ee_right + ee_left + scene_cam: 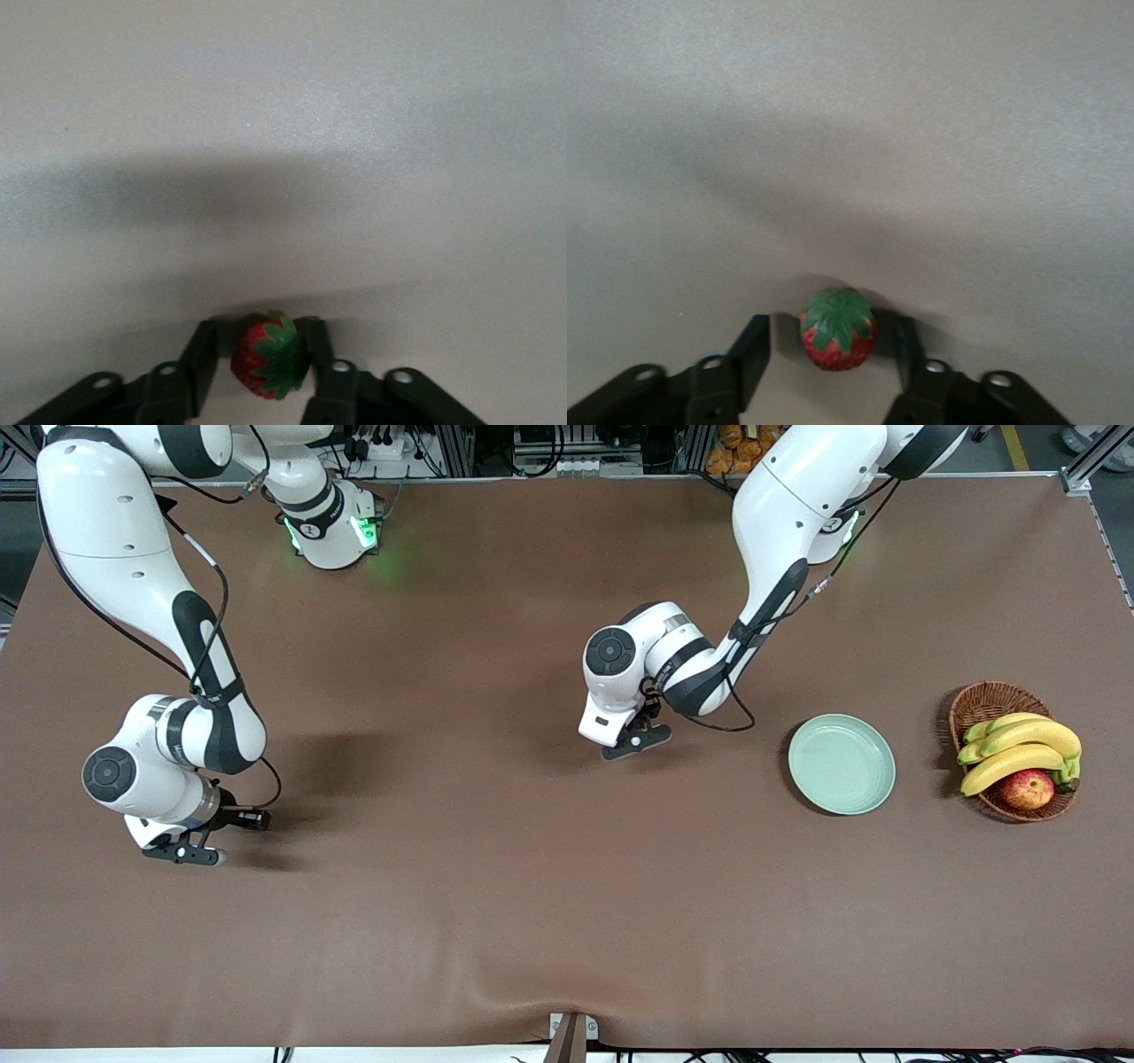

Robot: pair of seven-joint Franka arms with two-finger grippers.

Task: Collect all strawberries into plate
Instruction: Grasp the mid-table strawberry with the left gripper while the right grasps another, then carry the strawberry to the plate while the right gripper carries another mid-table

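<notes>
Both tools are down at the desk. Left tool sits mid-desk with its fingers spread around a strawberry, gaps showing either side. Right tool, toward its own end, has its fingers half open around another strawberry. An empty plate lies beside a basket of bananas and an apple.

Strawberry on brown table, between open left pincer fingers.
</notes>
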